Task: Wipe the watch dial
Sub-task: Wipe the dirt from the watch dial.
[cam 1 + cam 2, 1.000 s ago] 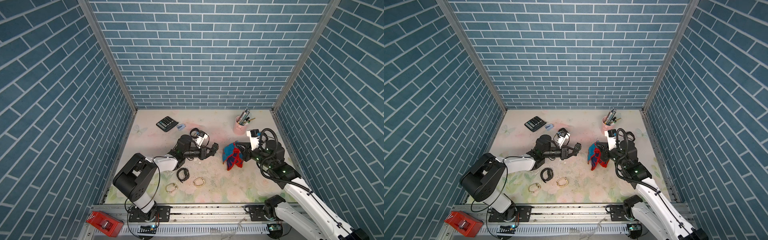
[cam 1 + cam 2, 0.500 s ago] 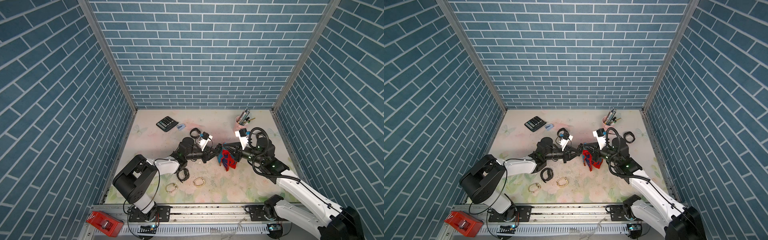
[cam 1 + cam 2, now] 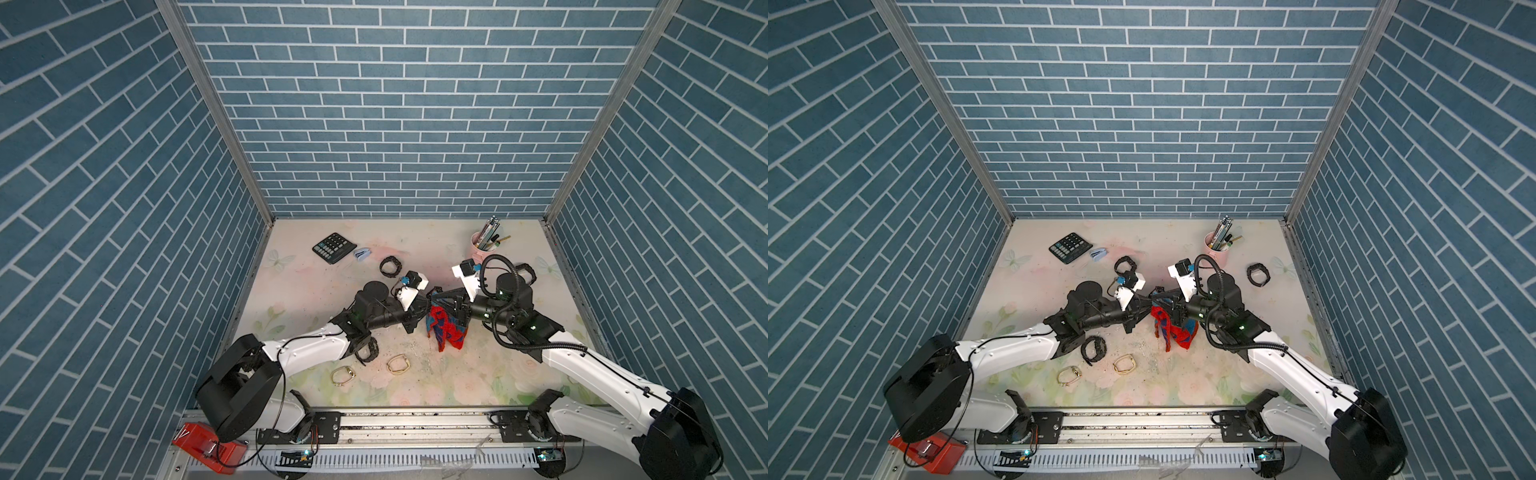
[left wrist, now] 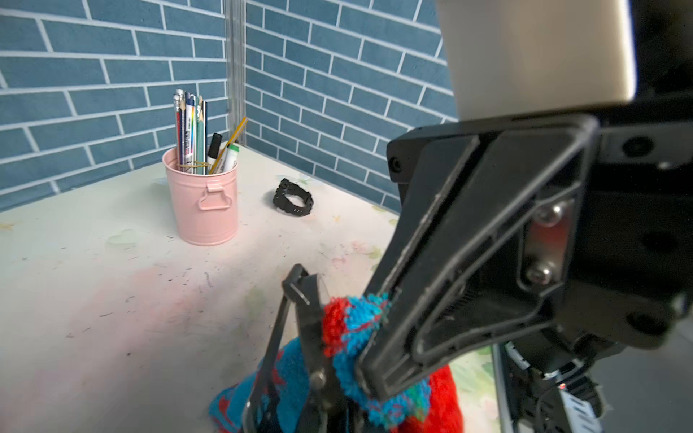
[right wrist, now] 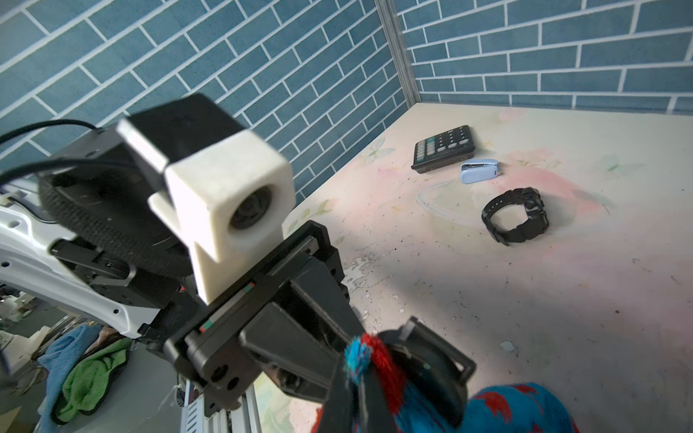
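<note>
- One black watch (image 5: 442,356) is raised above the middle of the table (image 3: 316,291), at the spot where the two arms meet.
- Its dial cannot be made out; in the left wrist view only the strap and buckle end show.
- The left gripper (image 3: 427,299) has its fingers closed together on the watch and holds it out towards the right arm.
- A red and blue cloth (image 3: 446,328) touches the watch. In both wrist views a fluffy tuft of it sits right against the black band.
- The right gripper (image 3: 436,296) is clamped tight on the top of the cloth, and the rest hangs down below the fingers towards the table.
- Whether the cloth's lower end reaches the table cannot be told.
- A second black watch (image 3: 368,350) lies on the table, partly under the left arm's forearm.
- Two gold-coloured bands (image 3: 343,376) lie near the front edge, just beyond that watch.
- A third black watch (image 3: 390,267) lies behind the left gripper, near a small blue stapler (image 3: 363,254) and a dark calculator (image 3: 333,248).
- A fourth black watch (image 3: 1258,274) lies towards the right wall.
- Near it, a pink bucket (image 3: 482,249) full of pens and pencils stands by the back right corner.
</note>
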Robot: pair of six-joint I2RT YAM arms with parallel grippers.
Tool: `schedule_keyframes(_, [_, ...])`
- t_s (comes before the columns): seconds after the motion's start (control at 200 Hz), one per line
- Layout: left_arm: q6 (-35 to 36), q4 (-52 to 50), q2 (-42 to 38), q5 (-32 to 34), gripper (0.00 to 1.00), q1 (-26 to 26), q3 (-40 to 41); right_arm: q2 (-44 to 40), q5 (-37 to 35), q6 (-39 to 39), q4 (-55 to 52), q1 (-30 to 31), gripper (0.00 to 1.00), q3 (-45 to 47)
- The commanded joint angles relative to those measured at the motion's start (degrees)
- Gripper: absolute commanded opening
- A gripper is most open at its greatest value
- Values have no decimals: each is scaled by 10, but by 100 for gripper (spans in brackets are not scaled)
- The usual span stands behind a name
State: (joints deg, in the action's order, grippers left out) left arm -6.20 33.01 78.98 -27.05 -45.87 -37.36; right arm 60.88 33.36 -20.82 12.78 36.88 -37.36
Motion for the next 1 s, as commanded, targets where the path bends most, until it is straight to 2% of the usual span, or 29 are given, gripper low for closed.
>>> schedule_keyframes(0.0, [78, -16, -21, -17, 9, -36, -7, 10, -9, -11, 32, 3, 0, -23])
schedule_keyframes(0.295, [77, 17, -57, -13, 9, -36, 23, -22, -80, 17, -32, 2, 0, 5])
schedule_keyframes(0.56, [69, 26, -61, -16, 9, -37, 22, -16, -64, 15, -30, 2, 0, -4])
schedule_keyframes(0.7, [61, 53, -68, -12, 9, -36, 36, -16, -37, 22, -33, 2, 0, -11])
schedule_keyframes(0.9, [55, 61, -68, -10, 8, -36, 36, 20, 75, -11, 4, 3, 0, -28])
schedule_keyframes(0.99, [55, 67, -65, -9, 9, -36, 33, 26, 89, -9, 4, 3, 0, -25])
